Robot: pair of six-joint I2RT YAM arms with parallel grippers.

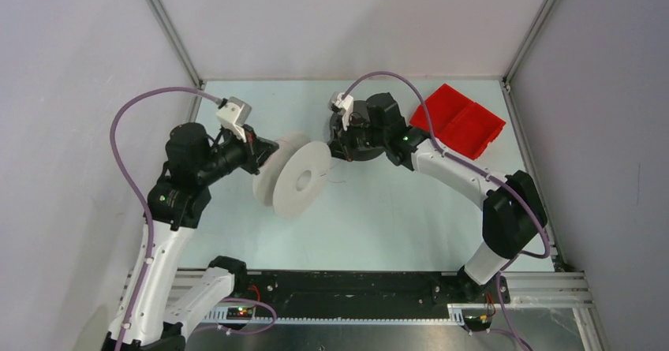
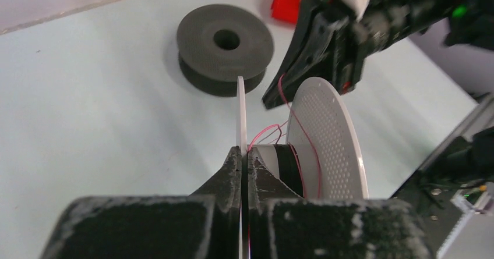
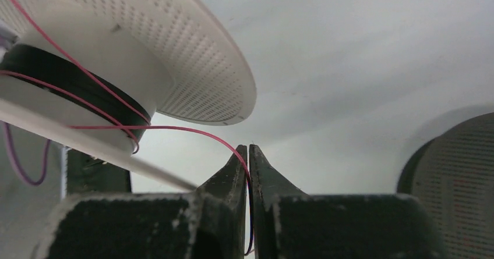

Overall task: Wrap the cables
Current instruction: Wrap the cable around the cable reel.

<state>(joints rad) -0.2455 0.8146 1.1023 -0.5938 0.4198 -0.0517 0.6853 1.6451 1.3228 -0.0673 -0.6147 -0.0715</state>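
Observation:
The white spool (image 1: 304,179) stands on edge, held off the table. My left gripper (image 2: 240,154) is shut on the thin rim of its near flange. A thin pink-red cable (image 3: 192,130) runs off the spool's dark winding and arcs down between the fingers of my right gripper (image 3: 249,149). Those jaws stand almost together, with the strand pinched in the slit. In the top view the right gripper (image 1: 341,150) hangs just right of the white spool. The dark grey spool (image 2: 225,46) lies flat on the table behind; no cable shows on it.
A red bin (image 1: 457,120) sits at the back right of the pale table. White walls with metal corner posts close in the work area. The purple hoses of both arms loop above the table.

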